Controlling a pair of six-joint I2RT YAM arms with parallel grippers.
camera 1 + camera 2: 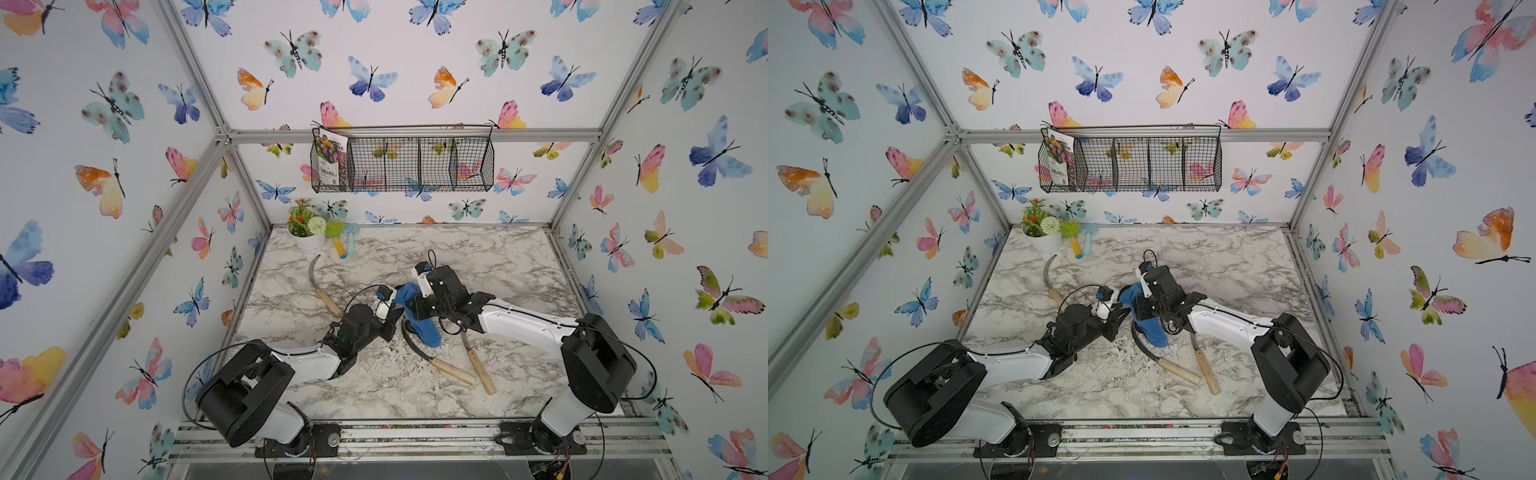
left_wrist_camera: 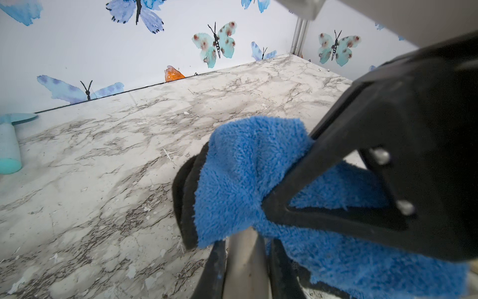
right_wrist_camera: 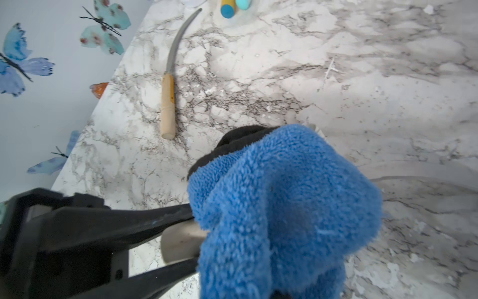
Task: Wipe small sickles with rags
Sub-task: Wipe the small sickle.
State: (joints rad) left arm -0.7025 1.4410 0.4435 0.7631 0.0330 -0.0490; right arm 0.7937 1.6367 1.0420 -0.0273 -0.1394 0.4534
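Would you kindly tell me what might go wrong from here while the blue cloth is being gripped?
1. The fluffy blue terry rag, pinched by the right gripper, dangles at the dark curved blade of a wooden-handled sickle lying on the marble table; strokes may snag or drag it.
2. The left gripper, shut on a pale rounded handle, sits tight against the right one; they may collide.
3. Whatever the rag wraps is hidden, so slipping would go unnoticed.
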